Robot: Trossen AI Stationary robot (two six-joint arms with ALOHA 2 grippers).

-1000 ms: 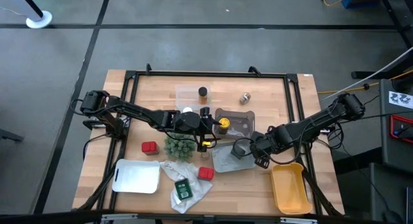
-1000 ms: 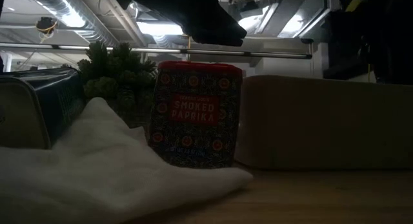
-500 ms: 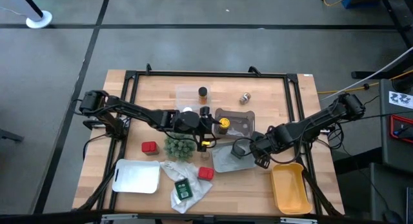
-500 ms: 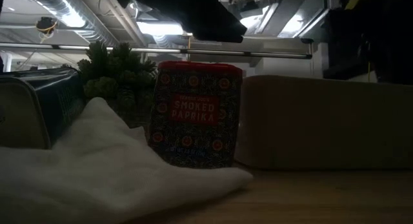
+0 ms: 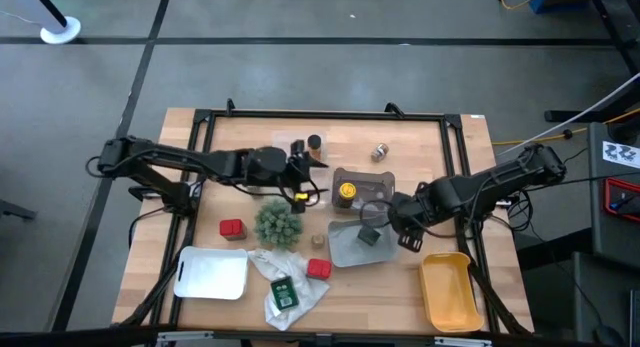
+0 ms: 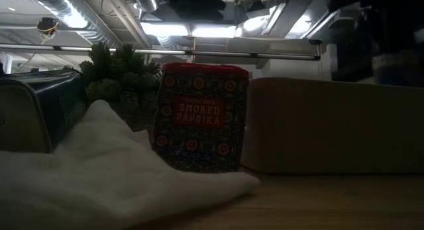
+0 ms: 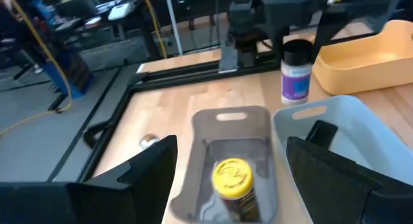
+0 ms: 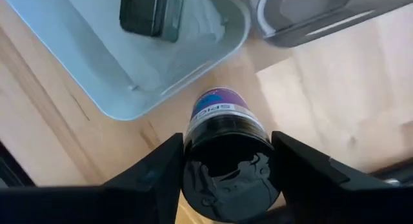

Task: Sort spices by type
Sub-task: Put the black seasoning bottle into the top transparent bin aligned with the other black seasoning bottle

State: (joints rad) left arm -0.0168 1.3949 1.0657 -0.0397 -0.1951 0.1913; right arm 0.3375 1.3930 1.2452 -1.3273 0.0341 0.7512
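My right gripper (image 5: 385, 217) is shut on a small jar with a purple label (image 8: 224, 111), beside the pale blue tray (image 5: 345, 252), where a dark grey block (image 5: 368, 237) lies. My left gripper (image 5: 308, 174) hangs open, left of the brown tray (image 7: 231, 117), in which a yellow-capped jar (image 7: 232, 177) stands upright. The left wrist view also shows the purple-label jar (image 7: 295, 75) under the other arm. A dark brown jar (image 5: 315, 143) stands in a clear tray at the far side. My right gripper pinches the jar's dark cap (image 8: 193, 156) between its two fingers, one on each side. The fingers come from above, pointing down. The jar hangs upright below them, over the bare wood beside the pale tray's corner.
Red tins (image 5: 232, 228) (image 5: 318, 268) stand near the green plant (image 5: 278, 224). A white tray (image 5: 212, 272), a white cloth (image 5: 295, 287) with a green tin, and the yellow bin (image 5: 447, 292) line the near edge. A small jar (image 5: 380, 152) lies at the far right.
My left gripper has drawn back up and toward the table's left and far side, away from the yellow-capped jar, staying open. My right gripper has risen with the purple-label jar and shifted a little toward the far edge.
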